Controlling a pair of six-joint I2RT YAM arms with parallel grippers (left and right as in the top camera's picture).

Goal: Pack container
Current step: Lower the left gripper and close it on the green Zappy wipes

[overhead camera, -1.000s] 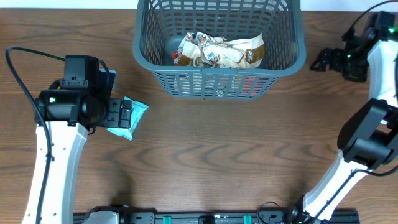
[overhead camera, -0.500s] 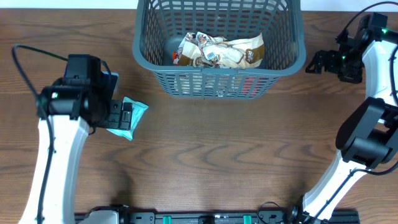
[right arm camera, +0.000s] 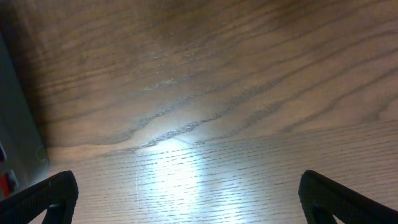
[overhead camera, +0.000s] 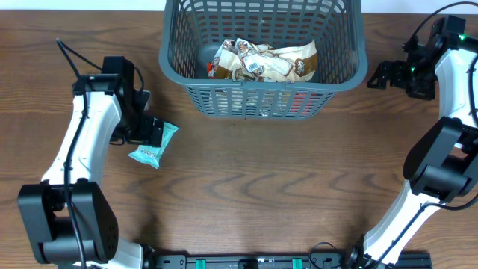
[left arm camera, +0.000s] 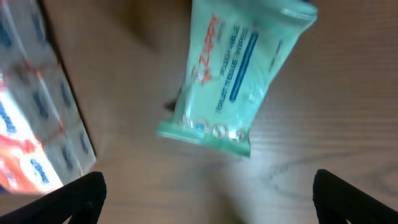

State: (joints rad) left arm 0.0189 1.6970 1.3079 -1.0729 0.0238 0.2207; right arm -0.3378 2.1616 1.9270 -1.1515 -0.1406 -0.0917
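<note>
The container (overhead camera: 168,45) is a large dark grey slotted basket at the top centre, and several crumpled snack packs (overhead camera: 265,61) lie in it. A teal snack pack (overhead camera: 154,146) lies on the table to the basket's lower left. My left gripper (overhead camera: 148,132) hovers open at the pack's upper end. In the left wrist view the teal pack (left arm camera: 239,81) lies ahead of the fingertips (left arm camera: 84,198), and nothing is between them. My right gripper (overhead camera: 379,74) is open just right of the basket, and its wrist view shows only bare wood between its fingertips (right arm camera: 345,198).
The brown wooden table (overhead camera: 261,194) runs across the whole view. A white package with blue and red print shows blurred at the left of the left wrist view. The right wrist view has the basket's side (right arm camera: 12,93) at its left edge.
The left arm has swung round and its wrist has turned, with the gripper now lower, over the teal pack. The right gripper has shifted slightly left.
</note>
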